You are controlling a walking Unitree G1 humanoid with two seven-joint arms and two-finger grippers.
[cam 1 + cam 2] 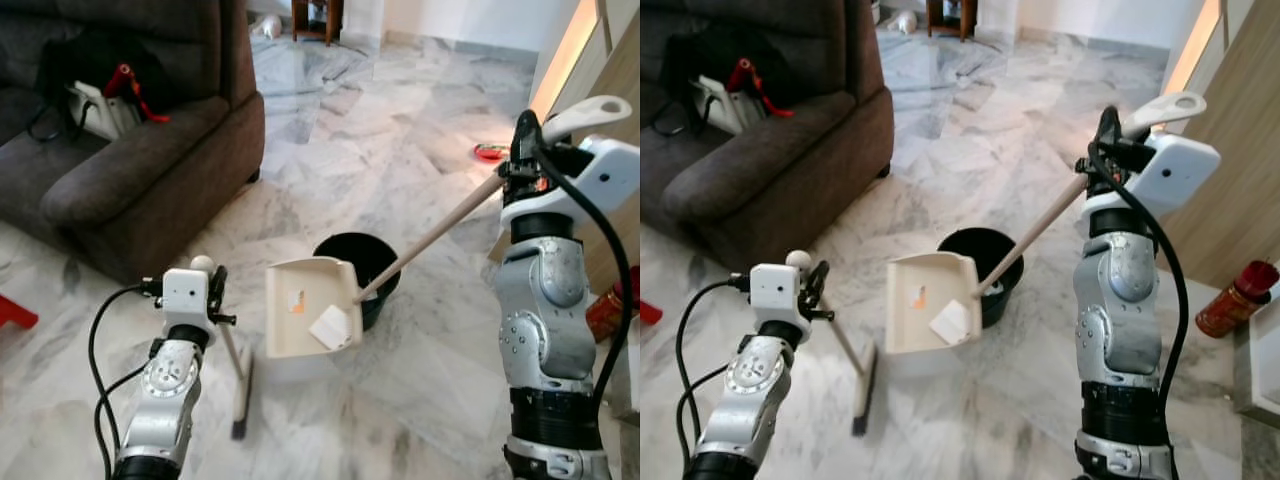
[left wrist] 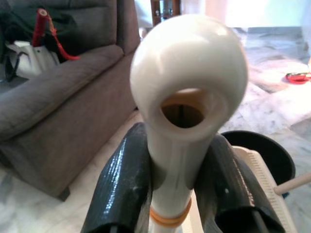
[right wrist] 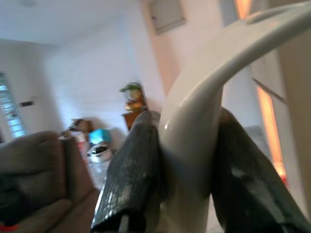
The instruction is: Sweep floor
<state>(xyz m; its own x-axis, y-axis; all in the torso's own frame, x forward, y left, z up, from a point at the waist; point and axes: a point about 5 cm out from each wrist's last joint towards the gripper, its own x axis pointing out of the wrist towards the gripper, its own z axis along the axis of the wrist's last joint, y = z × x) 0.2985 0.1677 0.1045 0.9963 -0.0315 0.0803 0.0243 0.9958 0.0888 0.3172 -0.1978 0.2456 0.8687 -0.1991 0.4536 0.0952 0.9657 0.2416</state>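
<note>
left eye view: on the marble floor (image 1: 400, 150) of a living room, my right end effector (image 1: 522, 150) gripped the top of the dustpan's long handle (image 1: 440, 232), lifting the cream dustpan (image 1: 312, 308) off the ground and tipping it beside the black bin (image 1: 362, 262), apparently so the white scrap (image 1: 330, 326) and orange bit in it could slide in. my left end effector (image 1: 212, 290) held the broom (image 1: 238, 372) upright, its bristles resting on the floor, parked out of the way.

right eye view: the dustpan hung just in front of the bin, low and well to the left of the right end effector, joined to it only by the slanted handle. a brown sofa (image 1: 770, 170) stood to my left, a red canister (image 1: 1236, 298) to my right.

left wrist view: my two black fingers (image 2: 121, 184) were pinched on the broom's neck just below its rounded, holed knob (image 2: 188, 77).

right wrist view: my fingers (image 3: 136, 170) were pressed around the curved white grip of the dustpan handle, which ran up past them.
</note>
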